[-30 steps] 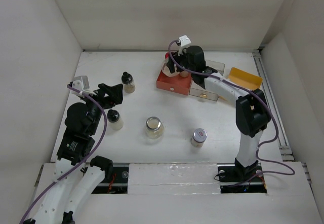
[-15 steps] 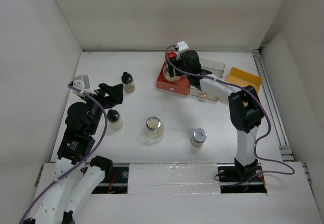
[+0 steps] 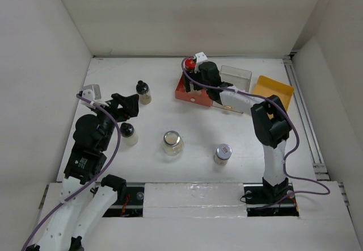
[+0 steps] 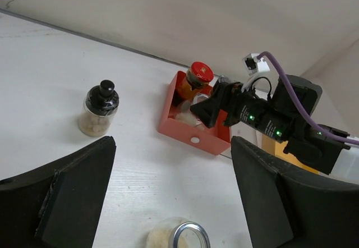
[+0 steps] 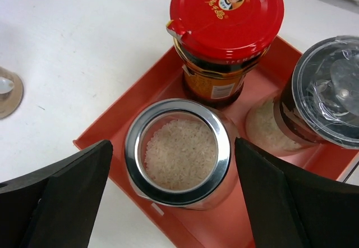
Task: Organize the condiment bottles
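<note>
The condiment bottles (image 3: 172, 142) are standing in two lots. Three are sitting in the red tray (image 5: 112, 127) by the far edge of the worktop (image 3: 193, 120), and four are standing loose towards its left side and near edge.

The right gripper (image 5: 173, 147) is hanging over the tray and pointing more to the left than down, with its arm reaching far across the worktop. Its jaws are gaping wide. The silver-rimmed rice jar (image 5: 179, 164) is sitting upright directly below and between them, one finger flanking each side, and neither seems to be touching the glass. The jar's long axis is running straight up, so any pull-away is probably needing to go vertically. A sideways drift is risking a knock against the red-capped bottle (image 5: 224, 12) just beyond, or the dark-lidded jar (image 5: 331, 91) just beside it.

The left gripper (image 3: 127, 106) is hovering near the left edge, jaws moderately apart and holding nothing. It is lying between the far black-capped bottle (image 3: 143, 92) and the near black-capped bottle (image 3: 129, 133), and that arm is sitting nearer to both than the right.
</note>
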Available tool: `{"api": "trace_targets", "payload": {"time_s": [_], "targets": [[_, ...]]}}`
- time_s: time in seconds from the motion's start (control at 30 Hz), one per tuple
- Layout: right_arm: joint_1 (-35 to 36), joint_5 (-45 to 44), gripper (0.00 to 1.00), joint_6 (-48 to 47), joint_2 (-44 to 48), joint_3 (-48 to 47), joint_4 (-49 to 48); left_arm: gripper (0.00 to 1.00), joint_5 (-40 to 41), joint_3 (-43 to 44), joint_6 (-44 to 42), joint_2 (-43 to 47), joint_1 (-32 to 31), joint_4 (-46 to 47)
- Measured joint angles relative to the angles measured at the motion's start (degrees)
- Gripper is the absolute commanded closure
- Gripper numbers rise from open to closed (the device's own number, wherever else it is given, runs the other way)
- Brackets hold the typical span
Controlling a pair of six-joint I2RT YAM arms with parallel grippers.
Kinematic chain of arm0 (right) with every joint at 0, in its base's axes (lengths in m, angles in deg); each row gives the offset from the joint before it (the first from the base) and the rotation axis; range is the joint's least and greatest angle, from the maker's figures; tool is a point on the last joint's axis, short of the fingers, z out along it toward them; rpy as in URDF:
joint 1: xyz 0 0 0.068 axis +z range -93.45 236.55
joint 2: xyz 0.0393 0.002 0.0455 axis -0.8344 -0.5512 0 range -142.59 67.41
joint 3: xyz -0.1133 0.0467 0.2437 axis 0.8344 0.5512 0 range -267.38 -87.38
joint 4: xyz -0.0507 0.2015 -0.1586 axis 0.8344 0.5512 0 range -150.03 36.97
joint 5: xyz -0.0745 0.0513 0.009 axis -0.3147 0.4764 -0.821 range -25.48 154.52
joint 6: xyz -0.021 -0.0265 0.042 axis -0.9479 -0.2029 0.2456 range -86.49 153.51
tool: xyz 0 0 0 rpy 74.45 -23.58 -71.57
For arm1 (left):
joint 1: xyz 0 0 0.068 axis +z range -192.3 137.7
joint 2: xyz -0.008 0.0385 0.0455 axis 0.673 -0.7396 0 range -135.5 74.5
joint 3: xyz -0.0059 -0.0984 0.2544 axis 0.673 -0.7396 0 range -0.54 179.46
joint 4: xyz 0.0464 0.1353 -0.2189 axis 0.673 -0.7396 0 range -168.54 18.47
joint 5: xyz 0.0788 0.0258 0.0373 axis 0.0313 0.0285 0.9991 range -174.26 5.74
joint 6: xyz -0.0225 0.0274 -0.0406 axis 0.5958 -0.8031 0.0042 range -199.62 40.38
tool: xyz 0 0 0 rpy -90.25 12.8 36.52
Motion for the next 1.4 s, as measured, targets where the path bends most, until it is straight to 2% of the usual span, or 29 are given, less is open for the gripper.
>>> {"api": "trace_targets", "payload": {"time_s": [0.07,0.23,0.37,0.43,0.5,0.6,0.8,1.17,1.27,1.4], "targets": [[0.2,-0.3,0.01,0.0,0.4,0.0,0.0,0.19,0.0,0.0,0.0,0.0,0.0,0.0],[1.4,-0.7,0.01,-1.1,4.6,0.0,0.5,0.10,-0.1,0.0,0.0,0.0,0.0,0.0],[4.1,1.7,0.13,-2.4,7.7,-1.9,-0.1,0.08,-0.1,0.0,0.0,0.0,0.0,0.0],[5.8,5.5,0.16,-2.7,7.0,-4.5,-0.3,0.08,-0.1,0.0,0.0,0.0,0.0,0.0],[7.7,9.3,0.15,-2.8,4.9,-7.9,-0.7,0.07,0.0,0.0,0.0,0.0,0.0,0.0],[10.6,12.8,0.00,-2.9,0.8,-11.7,-1.2,0.07,0.0,0.0,0.0,0.0,0.0,0.0],[14.6,16.4,0.00,-3.3,-10.6,-21.1,1.9,0.07,0.0,0.0,0.0,0.1,0.0,0.0],[14.4,18.1,0.00,-4.3,-25.5,-38.9,7.6,0.07,-0.2,0.0,0.0,0.0,0.0,0.0],[14.4,18.1,0.04,-4.3,-27.9,-42.6,7.6,0.07,-0.5,0.0,0.0,0.0,0.0,0.2],[14.5,17.8,0.14,-4.2,-29.9,-44.6,7.5,0.07,-0.7,0.0,0.0,0.0,0.0,0.4]]}}
